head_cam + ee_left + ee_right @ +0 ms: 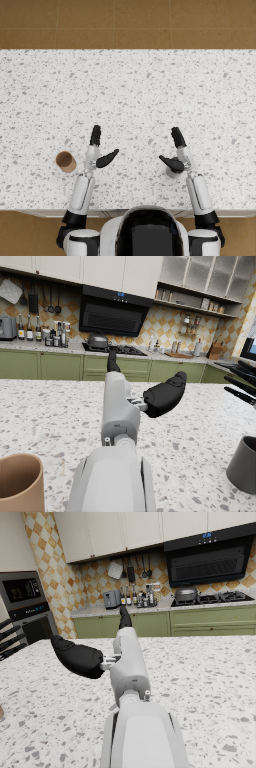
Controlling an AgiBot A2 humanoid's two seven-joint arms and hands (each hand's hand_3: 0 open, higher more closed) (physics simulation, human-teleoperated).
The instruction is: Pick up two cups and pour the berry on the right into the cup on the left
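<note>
head view, brown cup (65,161), grey cup (173,172)

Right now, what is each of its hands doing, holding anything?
Left hand: open, holding nothing, beside the brown cup.
Right hand: open, holding nothing, above the grey cup.

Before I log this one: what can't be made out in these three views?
- Grey cup, head view: mostly hidden under the right hand; no berry visible.
- Grey cup, left wrist view: cut off by the frame edge, inside unseen.
- Brown cup, left wrist view: cut by the edge, contents unseen.
- Left hand: holds nothing.
</note>
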